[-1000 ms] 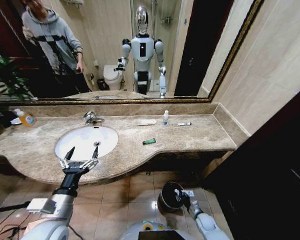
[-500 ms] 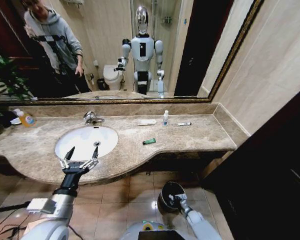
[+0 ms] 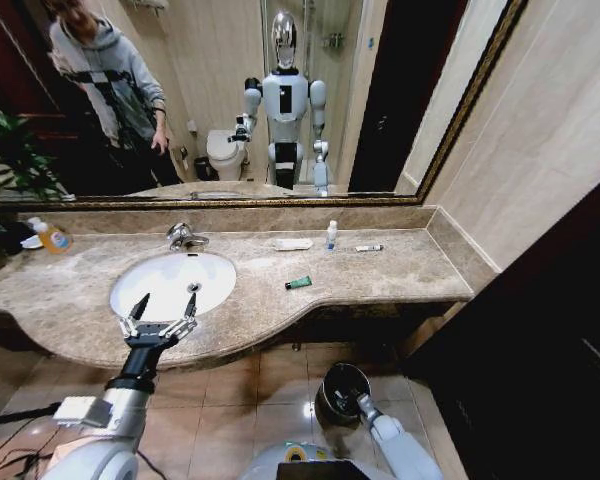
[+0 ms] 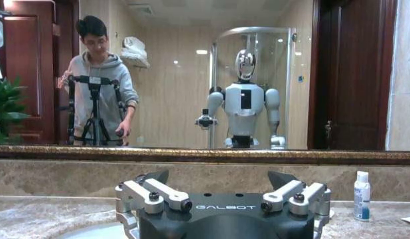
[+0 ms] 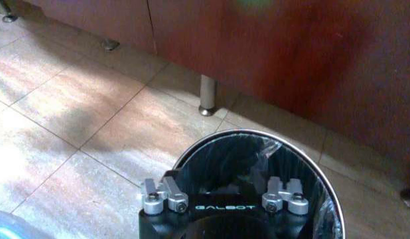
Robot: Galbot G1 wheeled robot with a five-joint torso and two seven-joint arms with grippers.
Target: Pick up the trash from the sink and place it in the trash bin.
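Observation:
The white oval sink (image 3: 165, 290) is set in the beige counter. My left gripper (image 3: 158, 318) hovers open over the basin's front rim, with nothing between its fingers (image 4: 155, 191). The trash lies on the counter right of the basin: a flat white packet (image 3: 293, 244), a small white-capped bottle (image 3: 331, 235) (image 4: 361, 195), a thin white tube (image 3: 369, 248) and a green stick (image 3: 298, 283). On the floor below stands the black trash bin (image 3: 338, 385) with its metal rim (image 5: 321, 169). My right gripper (image 3: 353, 403) (image 5: 220, 186) hangs open just above the bin's near side.
An orange soap bottle (image 3: 50, 237) stands at the counter's far left beside a plant (image 3: 5, 170). The chrome faucet (image 3: 183, 236) is behind the basin. A wall mirror runs along the back, and a dark cabinet (image 3: 540, 330) closes off the right. Cabinet legs (image 5: 207, 97) stand near the bin.
My right arm has moved down over the bin's near side. The left arm has not moved.

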